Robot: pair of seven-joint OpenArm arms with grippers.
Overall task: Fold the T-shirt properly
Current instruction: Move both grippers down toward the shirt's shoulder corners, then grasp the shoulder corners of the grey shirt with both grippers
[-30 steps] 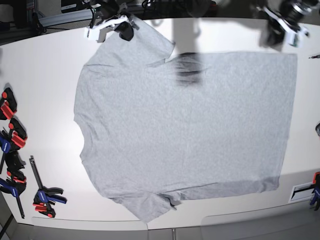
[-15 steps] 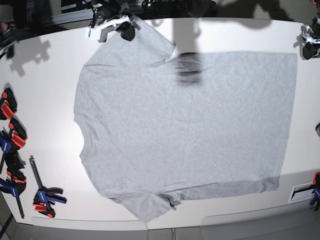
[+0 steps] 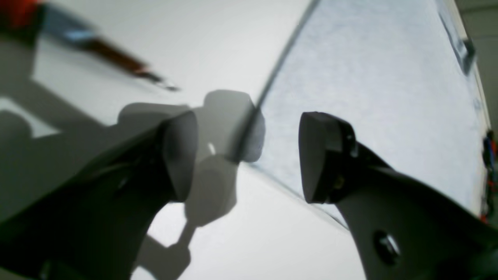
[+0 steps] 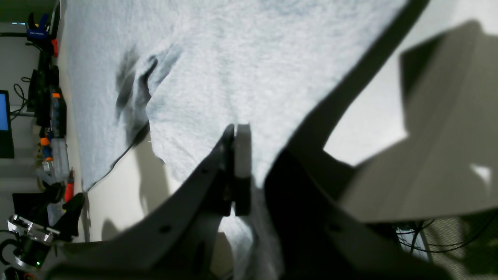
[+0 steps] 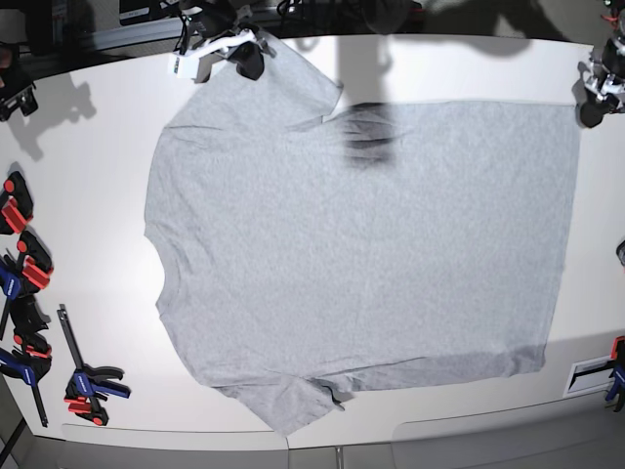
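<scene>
The light grey T-shirt (image 5: 361,254) lies spread flat on the white table (image 5: 88,156), plain side up, collar to the left and hem to the right. My right gripper (image 5: 244,61) is at the far sleeve. In the right wrist view it (image 4: 236,134) is shut on the sleeve's edge, with the T-shirt (image 4: 253,58) stretching away from it. My left gripper (image 5: 589,109) hovers at the far hem corner. In the left wrist view it (image 3: 249,155) is open and empty, with the corner of the T-shirt (image 3: 369,77) below the gap between its fingers.
Red, blue and black clamps (image 5: 24,274) lie along the table's left edge, with more (image 5: 88,381) at the near left and one (image 5: 615,376) at the near right. A dark smudge (image 5: 366,132) marks the shirt near the far sleeve. A thin red tool (image 3: 116,62) lies beyond the hem corner.
My left gripper has swung from the far edge of the table to just right of the shirt's far hem corner. My right gripper has stayed on the sleeve. The shirt has not moved.
</scene>
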